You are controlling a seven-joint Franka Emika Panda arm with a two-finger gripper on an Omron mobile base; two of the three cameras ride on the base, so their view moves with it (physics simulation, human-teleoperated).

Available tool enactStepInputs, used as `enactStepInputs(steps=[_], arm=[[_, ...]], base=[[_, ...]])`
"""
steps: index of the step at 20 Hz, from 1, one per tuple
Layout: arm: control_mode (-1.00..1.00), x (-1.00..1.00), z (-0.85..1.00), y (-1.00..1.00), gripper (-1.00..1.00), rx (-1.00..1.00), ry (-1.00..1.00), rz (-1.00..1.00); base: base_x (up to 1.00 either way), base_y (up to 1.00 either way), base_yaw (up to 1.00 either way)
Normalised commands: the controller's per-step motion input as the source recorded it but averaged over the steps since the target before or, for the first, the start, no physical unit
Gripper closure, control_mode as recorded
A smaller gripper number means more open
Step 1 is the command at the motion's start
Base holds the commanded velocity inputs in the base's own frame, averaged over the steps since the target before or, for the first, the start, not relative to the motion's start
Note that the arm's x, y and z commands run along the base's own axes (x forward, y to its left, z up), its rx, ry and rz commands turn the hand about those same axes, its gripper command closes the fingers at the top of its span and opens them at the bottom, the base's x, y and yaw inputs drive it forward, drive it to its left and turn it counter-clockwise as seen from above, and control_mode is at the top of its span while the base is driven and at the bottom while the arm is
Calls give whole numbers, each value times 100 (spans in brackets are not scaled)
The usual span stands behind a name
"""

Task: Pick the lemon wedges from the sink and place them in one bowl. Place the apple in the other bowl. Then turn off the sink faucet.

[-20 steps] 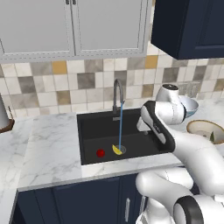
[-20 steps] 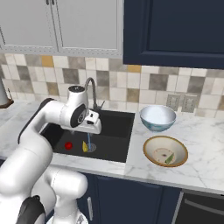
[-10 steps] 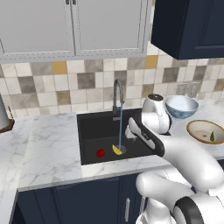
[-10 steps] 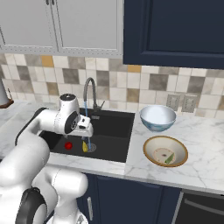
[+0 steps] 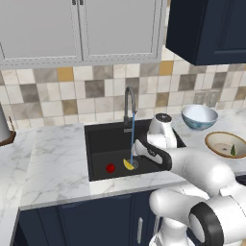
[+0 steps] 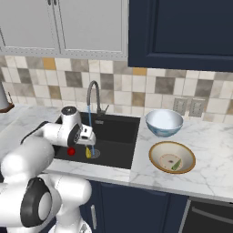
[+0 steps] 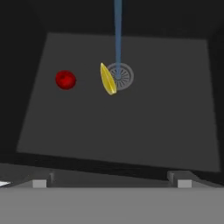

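- Hanging over the black sink (image 5: 98, 153), the gripper (image 7: 111, 181) has its fingers spread wide and grasps nothing.
- One bright yellow lemon wedge (image 7: 107, 79) lies on the sink floor, touching the left edge of the round grey drain (image 7: 122, 75).
- A small round red apple (image 7: 65, 80) sits near it, apart.
- Thin blue water (image 7: 117, 35) falls from the faucet (image 5: 129, 103) onto the drain.
- An olive wedge (image 6: 176, 166) lies in the tan bowl (image 6: 157, 151) on the surface, beside the pale blue bowl (image 6: 163, 122).

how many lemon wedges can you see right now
2. One bright yellow wedge lies on the sink floor beside the drain; a darker wedge sits in the tan-rimmed bowl.
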Motion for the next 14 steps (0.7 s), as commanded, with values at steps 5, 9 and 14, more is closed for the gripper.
enactStepInputs(steps=[5,9,14], arm=[[-100,35,-20,9,-100,0,0,-2],[-100,28,-17,0,-100,0,2,-5],[-100,25,-29,3,-100,0,3,-6]], base=[[0,0,0],[0,0,0],[0,0,0]])
